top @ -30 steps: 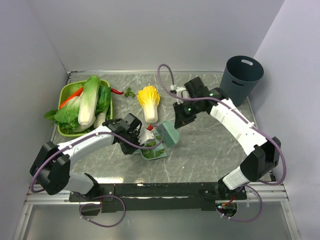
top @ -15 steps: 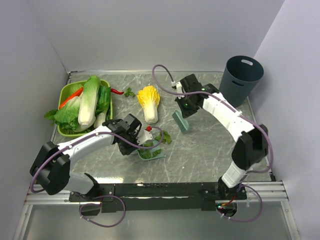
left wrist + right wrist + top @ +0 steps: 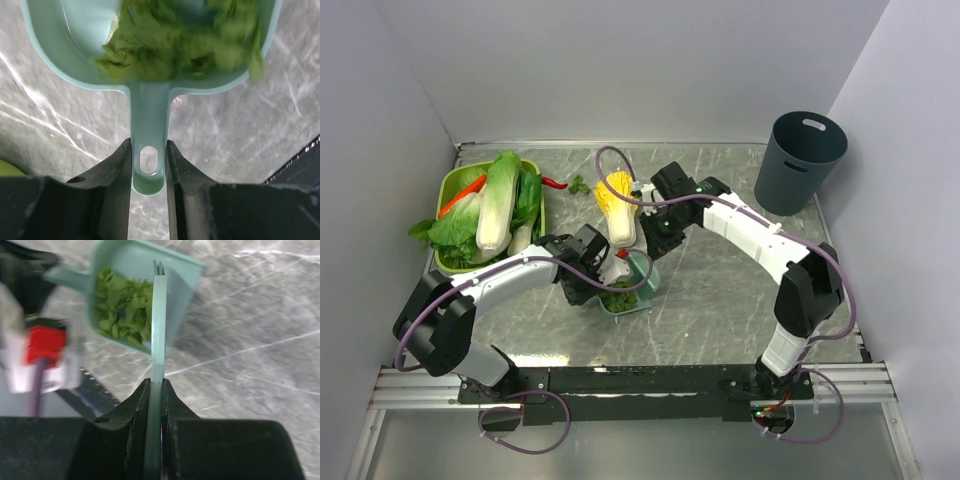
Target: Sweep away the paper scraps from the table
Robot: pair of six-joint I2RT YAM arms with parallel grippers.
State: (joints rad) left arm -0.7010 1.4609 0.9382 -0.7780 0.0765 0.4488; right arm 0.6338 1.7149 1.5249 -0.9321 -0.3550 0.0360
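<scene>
Mostly the sweeping looks done: the paper scraps (image 3: 180, 45) lie heaped in the teal dustpan (image 3: 65, 45) at the middle of the counter (image 3: 720, 290), its handle clamped by the left gripper (image 3: 148, 150) with jaws part-closed, while the right gripper (image 3: 155, 386) is pinched tight on a thin teal paddle (image 3: 159, 315) at the pan's mouth. Only the top view shows what is left, the grey bin (image 3: 802, 160) for tipping and a small green bit (image 3: 579, 185) toward the far side, possibly a stray scrap; the wrist views alone show both grips clearly.
</scene>
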